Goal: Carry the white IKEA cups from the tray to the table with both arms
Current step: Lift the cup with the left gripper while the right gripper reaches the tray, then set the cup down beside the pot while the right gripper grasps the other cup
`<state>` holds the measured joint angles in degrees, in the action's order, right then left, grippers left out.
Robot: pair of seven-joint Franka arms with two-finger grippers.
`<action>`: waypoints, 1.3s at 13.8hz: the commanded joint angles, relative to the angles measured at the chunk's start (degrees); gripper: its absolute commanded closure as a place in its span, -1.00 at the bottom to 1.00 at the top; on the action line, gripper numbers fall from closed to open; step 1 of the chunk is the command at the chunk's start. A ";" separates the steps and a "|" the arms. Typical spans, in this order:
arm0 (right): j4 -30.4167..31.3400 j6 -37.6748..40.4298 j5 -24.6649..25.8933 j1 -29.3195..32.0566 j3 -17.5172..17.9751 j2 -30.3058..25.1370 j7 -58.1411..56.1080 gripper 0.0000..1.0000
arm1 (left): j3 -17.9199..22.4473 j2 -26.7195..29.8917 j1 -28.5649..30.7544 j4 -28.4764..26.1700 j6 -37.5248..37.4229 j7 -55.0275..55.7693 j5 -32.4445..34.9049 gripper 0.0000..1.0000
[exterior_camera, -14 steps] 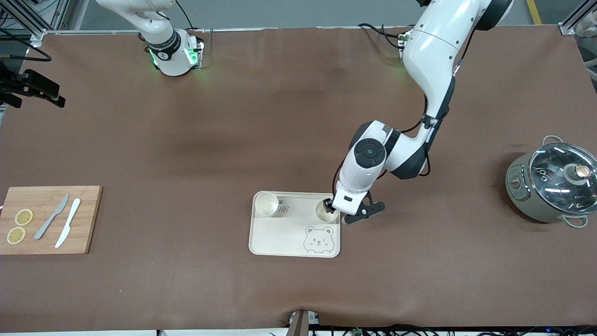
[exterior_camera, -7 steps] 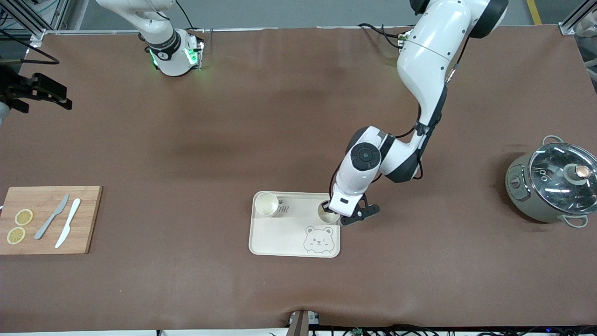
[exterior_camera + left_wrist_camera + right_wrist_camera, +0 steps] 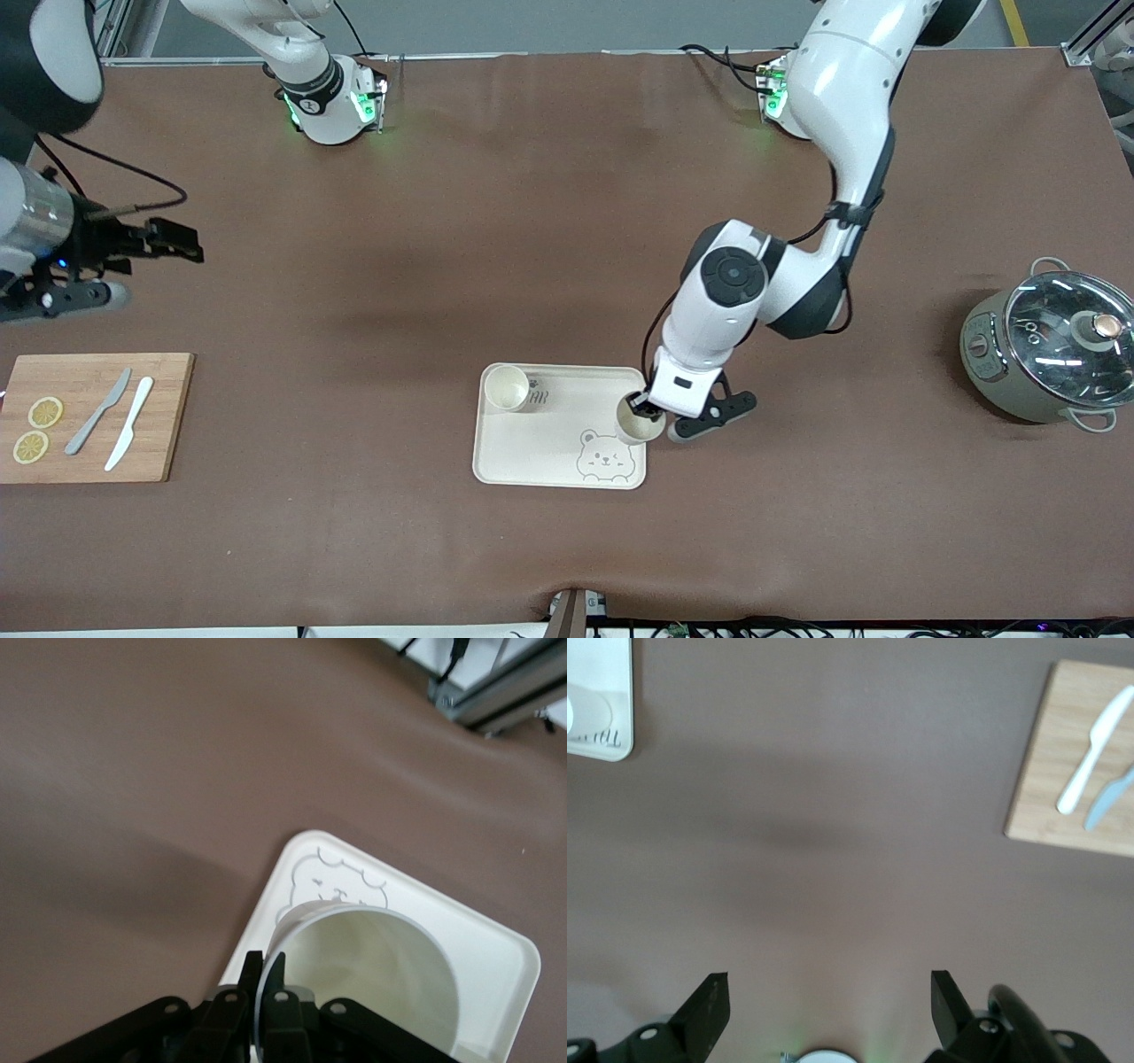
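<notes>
My left gripper [image 3: 640,409] is shut on the rim of one white IKEA cup [image 3: 638,427], with one finger inside and one outside. It holds the cup lifted over the bear-printed corner of the cream tray [image 3: 549,447]. The left wrist view shows the pinched cup [image 3: 372,974] over the tray [image 3: 505,948], with the gripper [image 3: 266,970] on its rim. The second cup [image 3: 506,387] stands upright in the tray's corner toward the right arm's end, farther from the front camera. My right gripper [image 3: 177,246] is open and empty [image 3: 828,988] above the bare table near the right arm's end.
A wooden cutting board [image 3: 93,416] with two lemon slices and two knives lies at the right arm's end; it also shows in the right wrist view [image 3: 1076,762]. A pot with a glass lid [image 3: 1050,350] stands at the left arm's end.
The left gripper has lifted its cup off the tray's corner and carried it toward the front camera. The right arm has swung in over the table from its end.
</notes>
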<state>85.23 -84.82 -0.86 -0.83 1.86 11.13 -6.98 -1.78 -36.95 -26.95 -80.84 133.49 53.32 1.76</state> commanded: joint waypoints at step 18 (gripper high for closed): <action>-0.95 -35.92 -8.90 -19.72 -0.19 25.60 45.35 -1.00 | -1.73 7.41 26.95 -26.65 7.40 -20.36 0.61 1.00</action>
<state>85.30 -118.74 -9.85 -17.72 2.17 34.91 32.86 -2.24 -32.25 -0.15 -105.19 140.63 33.11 1.79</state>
